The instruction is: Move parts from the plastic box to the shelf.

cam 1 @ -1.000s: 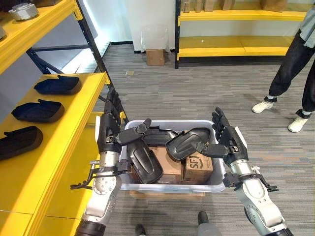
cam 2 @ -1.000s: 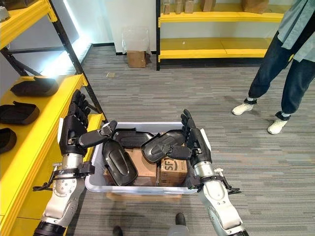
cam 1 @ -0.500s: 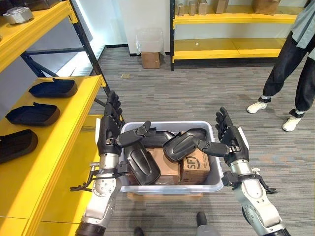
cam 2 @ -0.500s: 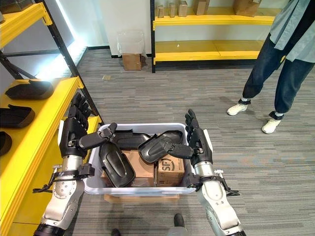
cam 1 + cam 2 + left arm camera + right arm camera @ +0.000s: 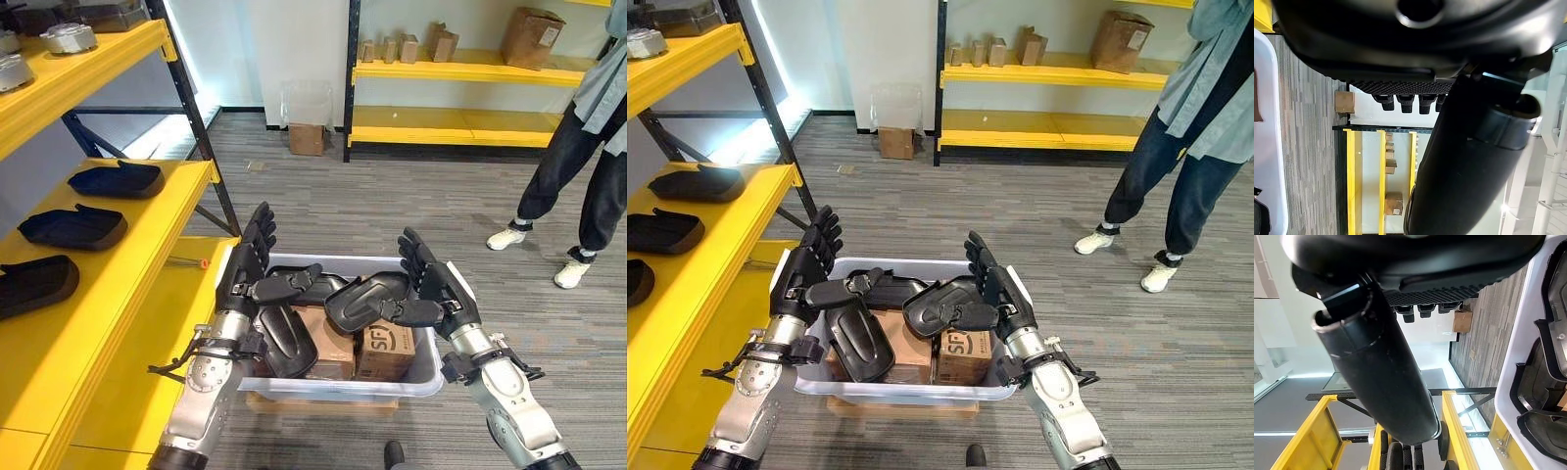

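While the robot stands over a white plastic box (image 5: 431, 364) on the grey carpet, both of its dark hands hover above the box with fingers straight and spread, holding nothing. The left hand (image 5: 247, 268) is at the box's left edge, its thumb reaching inward over the parts. The right hand (image 5: 431, 290) is at the right edge, its thumb touching or nearly touching a black moulded part (image 5: 364, 297) that lies tilted on top of the pile.

A second black part (image 5: 284, 340) leans at the left of the box, and a third (image 5: 302, 284) lies toward the far side. Beneath them sit cardboard cartons (image 5: 384, 345).

To the robot's left stands a yellow shelf (image 5: 147, 262). On it, three similar black parts (image 5: 73, 226) already lie in a row from near to far. Well across the room stands a person (image 5: 588, 147) in dark trousers and white shoes, with another yellow rack (image 5: 460, 69) behind.

The step in hand appears to be reaching in to take the next part, probably the tilted top one between the two hands. The next move calls for closing both hands on its edges, lifting it clear of the box wall, then swinging left to a free spot on the shelf.
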You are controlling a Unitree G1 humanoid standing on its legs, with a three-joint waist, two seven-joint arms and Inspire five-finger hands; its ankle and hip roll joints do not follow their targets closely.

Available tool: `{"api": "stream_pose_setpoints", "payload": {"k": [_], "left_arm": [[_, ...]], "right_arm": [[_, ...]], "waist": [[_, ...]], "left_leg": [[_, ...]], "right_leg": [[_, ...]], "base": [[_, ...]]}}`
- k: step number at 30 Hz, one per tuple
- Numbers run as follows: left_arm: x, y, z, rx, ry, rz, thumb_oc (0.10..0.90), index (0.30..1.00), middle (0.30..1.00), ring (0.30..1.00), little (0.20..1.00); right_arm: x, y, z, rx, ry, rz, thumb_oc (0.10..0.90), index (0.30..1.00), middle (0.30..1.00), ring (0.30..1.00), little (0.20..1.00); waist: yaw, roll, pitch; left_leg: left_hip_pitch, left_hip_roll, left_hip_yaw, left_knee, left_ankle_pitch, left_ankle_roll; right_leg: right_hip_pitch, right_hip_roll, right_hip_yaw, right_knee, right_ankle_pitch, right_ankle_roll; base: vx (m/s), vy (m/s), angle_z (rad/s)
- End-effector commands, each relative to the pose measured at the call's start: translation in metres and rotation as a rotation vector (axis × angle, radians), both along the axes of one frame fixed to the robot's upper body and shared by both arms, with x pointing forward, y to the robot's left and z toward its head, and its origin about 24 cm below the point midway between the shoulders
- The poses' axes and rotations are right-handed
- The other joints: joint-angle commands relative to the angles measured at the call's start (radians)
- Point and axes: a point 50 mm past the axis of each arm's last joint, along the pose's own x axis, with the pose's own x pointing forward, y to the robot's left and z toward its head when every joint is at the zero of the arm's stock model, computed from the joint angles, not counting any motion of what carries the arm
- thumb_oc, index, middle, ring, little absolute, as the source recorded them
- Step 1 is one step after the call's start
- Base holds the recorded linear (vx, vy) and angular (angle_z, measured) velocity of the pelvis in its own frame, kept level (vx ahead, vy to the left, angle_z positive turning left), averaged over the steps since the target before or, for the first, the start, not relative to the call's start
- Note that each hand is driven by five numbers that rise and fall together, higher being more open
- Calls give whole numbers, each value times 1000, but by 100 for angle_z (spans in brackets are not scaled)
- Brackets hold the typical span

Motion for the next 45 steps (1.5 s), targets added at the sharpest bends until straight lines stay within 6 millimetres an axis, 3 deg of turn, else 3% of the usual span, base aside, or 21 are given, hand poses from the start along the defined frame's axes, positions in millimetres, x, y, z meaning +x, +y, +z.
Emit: {"api": "stream_pose_setpoints", "payload": {"k": [1, 6, 8, 14, 20, 25, 32, 36, 39, 45], "left_arm": [[13, 2, 40, 49, -224, 17, 900, 1000, 1000, 1000, 1000], [14, 17, 38, 108, -207, 126, 900, 1000, 1000, 1000, 1000], [14, 42, 32, 169, -152, 271, 900, 1000, 1000, 1000, 1000], [2, 68, 21, 209, -58, 344, 900, 1000, 1000, 1000, 1000], [-4, 70, 21, 189, -47, 360, 900, 1000, 1000, 1000, 1000], [0, 64, 26, 202, -54, 333, 900, 1000, 1000, 1000, 1000], [6, 58, 24, 215, -27, 312, 900, 1000, 1000, 1000, 1000], [-1, 62, -9, 255, 137, 350, 900, 1000, 1000, 1000, 1000], [-8, 67, -22, 239, 165, 413, 900, 1000, 1000, 1000, 1000], [-5, 60, -16, 244, 102, 418, 900, 1000, 1000, 1000, 1000]], "right_arm": [[18, 8, 60, 59, -312, 42, 900, 1000, 1000, 1000, 1000], [18, 7, 61, 35, -316, 31, 900, 1000, 1000, 1000, 1000], [16, 1, 70, -53, -384, -19, 900, 1000, 1000, 1000, 1000], [12, -10, 104, -285, -531, -12, 900, 1000, 1000, 1000, 1000], [12, -2, 117, -294, -526, 24, 900, 1000, 1000, 1000, 1000], [22, 21, 127, -346, -506, 74, 900, 1000, 1000, 1000, 1000], [36, 36, 114, -325, -345, 58, 900, 1000, 1000, 1000, 1000], [39, 38, 80, -384, -183, -9, 900, 1000, 1000, 1000, 1000], [41, 36, 70, -533, -179, -78, 900, 1000, 1000, 1000, 1000], [47, 38, 71, -592, -235, -136, 900, 1000, 1000, 1000, 1000]], "waist": [[15, 8, -40], [12, 8, -43], [10, 12, -42], [26, -1, -29], [41, -10, -22], [58, -14, -24], [59, -11, -28], [49, -8, -13], [45, -9, 7], [45, -3, 36]], "left_leg": [[41, -16, 13, -2, -91, 28], [47, -18, 21, -2, -95, 30], [50, -23, 26, -2, -95, 33], [48, -23, 28, -2, -97, 31], [45, -20, 28, -2, -99, 28], [45, -20, 27, -2, -99, 25], [52, -26, 39, -2, -102, 28], [53, -47, 51, -2, -112, 40], [46, -60, 58, -2, -116, 50], [30, -74, 56, -2, -119, 59]], "right_leg": [[48, 6, -157, -1, -97, -2], [51, 1, -152, -1, -97, 2], [52, -1, -147, -1, -99, 4], [50, -3, -140, -1, -97, 9], [45, -2, -136, -1, -95, 14], [44, 0, -134, -1, -93, 14], [41, -3, -132, -1, -87, 17], [24, -12, -110, -1, -73, 27], [5, -22, -97, -1, -60, 38], [-21, -36, -88, -1, -43, 49]], "base": [[23, 38, -3], [34, 21, -1], [55, 43, -7], [-3, -10, -5], [-6, -14, 0], [-21, -13, -1], [-1, 5, 0], [-30, 36, -4], [-59, 13, -8], [-46, 1, -5]]}}
